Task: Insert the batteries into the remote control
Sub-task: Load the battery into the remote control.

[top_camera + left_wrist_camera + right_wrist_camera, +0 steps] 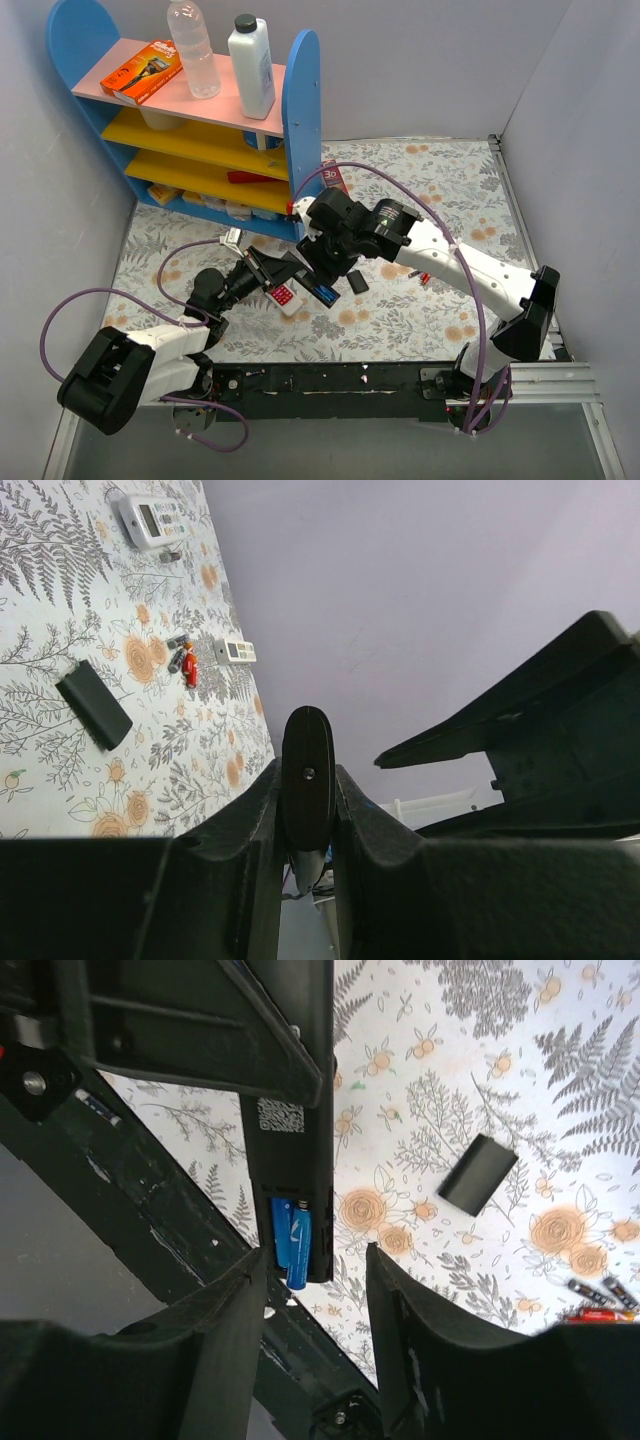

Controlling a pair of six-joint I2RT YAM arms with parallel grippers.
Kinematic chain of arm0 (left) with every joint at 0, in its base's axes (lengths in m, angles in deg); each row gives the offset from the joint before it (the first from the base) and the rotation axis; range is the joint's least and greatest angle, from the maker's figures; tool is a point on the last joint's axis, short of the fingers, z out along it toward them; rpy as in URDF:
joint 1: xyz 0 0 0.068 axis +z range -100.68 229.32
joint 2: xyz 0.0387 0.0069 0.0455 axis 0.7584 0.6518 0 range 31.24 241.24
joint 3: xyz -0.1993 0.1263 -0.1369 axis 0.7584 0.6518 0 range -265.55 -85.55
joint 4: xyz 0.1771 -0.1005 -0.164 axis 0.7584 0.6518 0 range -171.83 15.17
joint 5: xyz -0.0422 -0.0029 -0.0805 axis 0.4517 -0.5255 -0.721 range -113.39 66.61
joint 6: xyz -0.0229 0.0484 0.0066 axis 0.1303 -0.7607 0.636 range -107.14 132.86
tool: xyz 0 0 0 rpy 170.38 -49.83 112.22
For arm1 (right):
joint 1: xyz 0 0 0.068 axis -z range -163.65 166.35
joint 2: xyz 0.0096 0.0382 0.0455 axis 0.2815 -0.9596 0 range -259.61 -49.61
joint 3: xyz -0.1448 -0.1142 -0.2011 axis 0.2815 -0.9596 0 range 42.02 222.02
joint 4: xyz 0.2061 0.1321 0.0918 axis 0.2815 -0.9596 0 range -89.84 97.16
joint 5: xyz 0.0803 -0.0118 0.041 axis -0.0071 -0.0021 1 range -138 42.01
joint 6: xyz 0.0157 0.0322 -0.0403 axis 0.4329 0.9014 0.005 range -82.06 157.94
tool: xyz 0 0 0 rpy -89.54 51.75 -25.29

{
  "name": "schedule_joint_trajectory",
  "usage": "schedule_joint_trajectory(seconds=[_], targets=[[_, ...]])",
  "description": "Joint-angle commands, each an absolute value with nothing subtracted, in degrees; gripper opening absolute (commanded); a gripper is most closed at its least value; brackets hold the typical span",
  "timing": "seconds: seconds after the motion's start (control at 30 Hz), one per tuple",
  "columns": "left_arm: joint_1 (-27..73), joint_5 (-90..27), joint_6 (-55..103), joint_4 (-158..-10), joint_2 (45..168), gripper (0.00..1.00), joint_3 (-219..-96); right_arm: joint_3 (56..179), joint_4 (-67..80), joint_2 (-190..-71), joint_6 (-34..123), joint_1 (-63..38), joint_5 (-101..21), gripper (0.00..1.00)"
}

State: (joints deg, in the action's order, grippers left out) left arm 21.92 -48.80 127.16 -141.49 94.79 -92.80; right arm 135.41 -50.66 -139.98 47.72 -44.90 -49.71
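My left gripper [307, 810] is shut on the slim black remote control [307, 765], seen edge-on there, and holds it above the table [292, 272]. In the right wrist view the remote [290, 1110] shows its open battery bay with two blue batteries [293, 1235]; the right one is tilted and sticks out past the remote's end. My right gripper [315, 1295] is open, its fingers either side of that end and not pinching the battery. The black battery cover [478, 1173] lies on the table. Loose red and dark batteries [598, 1305] lie to the right.
A red-and-white remote [288, 297] lies under the grippers. A white remote [155, 520] and a small white device [235, 652] lie further off. A blue shelf unit [200, 130] with bottles and a box stands at the back left. Walls enclose the table.
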Motion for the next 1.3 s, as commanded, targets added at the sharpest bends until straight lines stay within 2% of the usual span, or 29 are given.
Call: schedule_joint_trajectory(seconds=[0.0, 0.1, 0.23, 0.37, 0.7, 1.27], targets=[[21.8, -48.2, 128.3, -143.2, 94.4, 0.0, -92.7, 138.9, -49.8, -136.7, 41.6, -45.3, -48.6, 0.51], [22.0, -48.9, 128.3, -142.0, 94.1, 0.0, -93.1, 132.6, -45.6, -131.3, 33.4, -45.3, -44.5, 0.5], [22.3, -50.5, 128.3, -139.3, 93.3, 0.0, -94.7, 119.3, -39.1, -122.0, 12.4, -45.3, -41.2, 0.48], [22.5, -52.6, 128.0, -136.7, 92.9, 0.0, -96.7, 111.7, -34.3, -115.0, 2.6, -45.3, -37.6, 0.46], [22.5, -56.3, 128.3, -134.2, 93.9, 0.0, -99.7, 107.7, -30.5, -114.7, -2.9, -45.4, -32.1, 0.36], [22.5, -57.8, 128.8, -133.7, 94.3, 0.0, -101.1, 108.5, -32.2, -118.3, -4.4, -45.3, -28.0, 0.27]])
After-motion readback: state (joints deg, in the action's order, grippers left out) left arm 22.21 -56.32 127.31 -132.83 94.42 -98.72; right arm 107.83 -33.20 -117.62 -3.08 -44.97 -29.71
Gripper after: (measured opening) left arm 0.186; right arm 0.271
